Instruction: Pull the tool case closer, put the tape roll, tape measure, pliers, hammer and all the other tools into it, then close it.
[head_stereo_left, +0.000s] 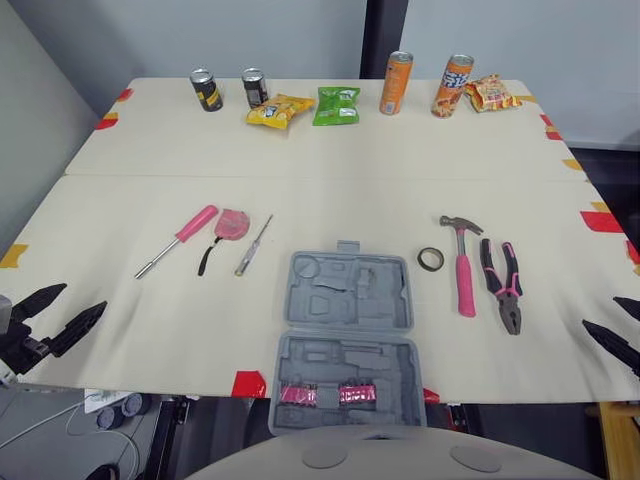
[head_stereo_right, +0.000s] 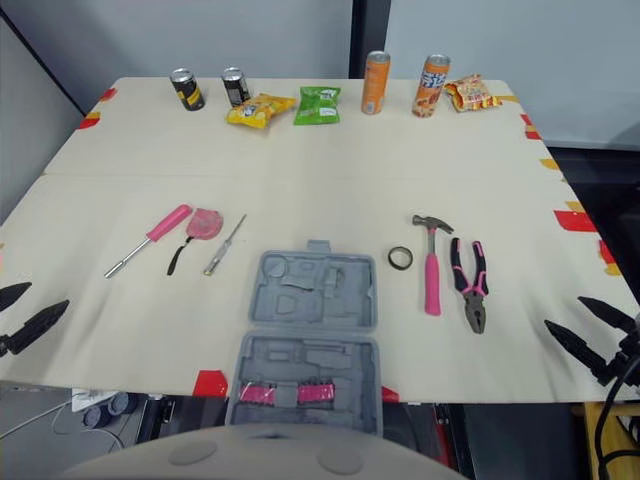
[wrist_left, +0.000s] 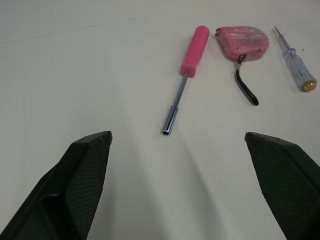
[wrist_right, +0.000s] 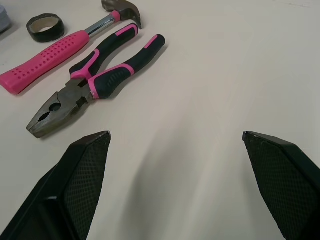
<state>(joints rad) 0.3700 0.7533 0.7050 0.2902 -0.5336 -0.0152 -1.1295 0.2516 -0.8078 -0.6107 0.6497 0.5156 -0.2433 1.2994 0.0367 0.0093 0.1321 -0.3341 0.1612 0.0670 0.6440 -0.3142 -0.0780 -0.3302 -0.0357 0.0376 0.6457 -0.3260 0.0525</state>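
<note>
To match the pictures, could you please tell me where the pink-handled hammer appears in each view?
Left eye view: the pink-handled steel hammer lies centre-right, right of the grey plastic case.
Right eye view: same place.
Left wrist view: faces the pink-handled screwdriver instead.
Right wrist view: beside the black-and-pink pliers.
Shared landmark: the black tape roll beside its handle.

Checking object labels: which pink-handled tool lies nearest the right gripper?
The pliers, pink and black, lying beside the hammer on its side toward the right gripper.
</note>
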